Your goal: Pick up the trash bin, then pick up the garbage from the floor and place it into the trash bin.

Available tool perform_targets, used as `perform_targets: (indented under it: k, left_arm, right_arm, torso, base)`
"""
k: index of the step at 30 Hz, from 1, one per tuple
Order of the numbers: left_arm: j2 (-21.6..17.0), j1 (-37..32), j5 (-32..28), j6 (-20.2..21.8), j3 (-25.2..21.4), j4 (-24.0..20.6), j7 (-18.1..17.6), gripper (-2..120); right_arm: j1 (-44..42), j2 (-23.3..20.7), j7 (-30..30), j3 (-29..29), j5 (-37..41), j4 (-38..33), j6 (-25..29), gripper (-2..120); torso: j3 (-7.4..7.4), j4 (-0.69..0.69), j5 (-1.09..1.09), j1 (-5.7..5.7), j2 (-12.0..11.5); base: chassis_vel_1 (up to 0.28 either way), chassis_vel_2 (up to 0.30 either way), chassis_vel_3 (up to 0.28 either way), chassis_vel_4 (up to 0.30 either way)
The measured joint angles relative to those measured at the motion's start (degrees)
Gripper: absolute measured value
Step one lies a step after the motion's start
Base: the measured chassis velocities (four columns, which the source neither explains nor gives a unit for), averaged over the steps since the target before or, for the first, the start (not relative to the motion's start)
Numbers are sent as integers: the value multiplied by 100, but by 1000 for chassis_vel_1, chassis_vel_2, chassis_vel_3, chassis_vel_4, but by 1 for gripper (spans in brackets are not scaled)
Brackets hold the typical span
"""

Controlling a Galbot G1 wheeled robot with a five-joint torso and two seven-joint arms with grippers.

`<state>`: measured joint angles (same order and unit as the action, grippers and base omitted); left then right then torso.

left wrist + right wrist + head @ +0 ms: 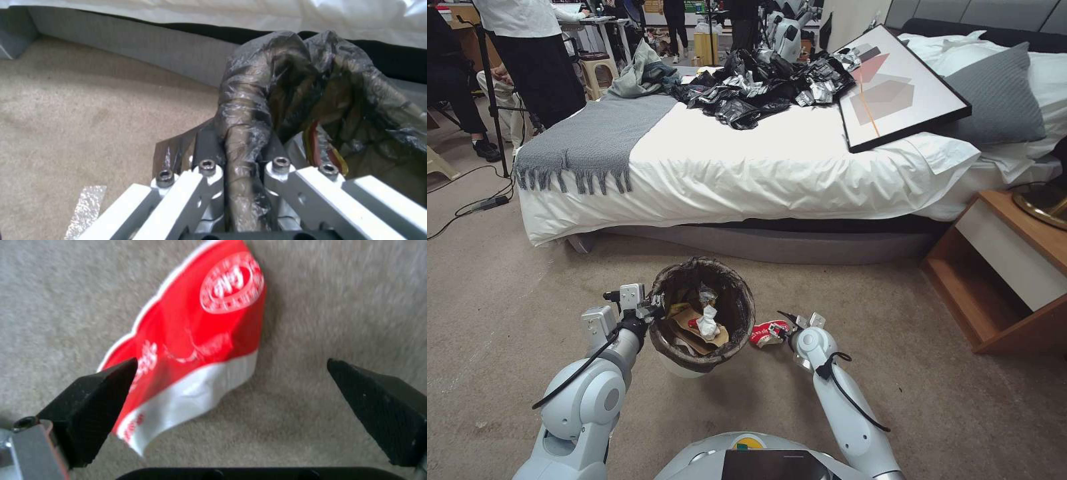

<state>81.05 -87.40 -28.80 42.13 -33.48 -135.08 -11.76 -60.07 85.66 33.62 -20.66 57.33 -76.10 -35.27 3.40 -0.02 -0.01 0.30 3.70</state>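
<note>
The trash bin (730, 330), round and white with a dark bag liner over its rim, hangs just off the carpet before me, with paper, a tissue wad and wrappers inside. My left gripper (650, 308) is shut on the trash bin's lined rim (247, 140) at its left side. Right of the bin a red-and-white wrapper (768, 332), one piece of the garbage, lies on the carpet. My right gripper (787, 327) is open just above it. In the right wrist view the wrapper (195, 340) lies between the black fingertips (95, 400), nearer one of them.
A bed (774, 173) with white sheets, a grey throw, black bags and a framed picture (897, 87) stands across the carpet ahead. A wooden nightstand (1007, 267) is at the right. Cables (474, 207) trail on the floor at the left. People stand behind the bed.
</note>
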Motion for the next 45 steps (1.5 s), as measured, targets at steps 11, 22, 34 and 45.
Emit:
perform_targets:
  k: [11, 22, 34, 45]
  left_arm:
    - [4, 10, 19, 0, 16, 15, 21, 5]
    - [23, -19, 60, 0, 59, 16, 82, 5]
    - [62, -67, 137, 0, 119, -1, 131, 5]
    - [45, -73, 154, 0, 129, -11, 134, 5]
  right_arm:
    - [-157, 212, 2, -147, 115, 202, 31, 100]
    - [-218, 576, -4, -233, 308, 329, 1, 100]
    - [-237, 609, -39, -248, 244, 374, -67, 78]
    - [-281, 545, -100, -223, 187, 260, -61, 48]
  torso:
    - [0, -1, 0, 0, 0]
    - [0, -2, -2, 0, 0]
    - [-1, -4, -3, -1, 2]
    - [1, 3, 7, 0, -1]
  base:
    - [0, 0, 0, 0]
    - [0, 0, 0, 0]
    - [0, 0, 0, 0]
    - [0, 0, 0, 0]
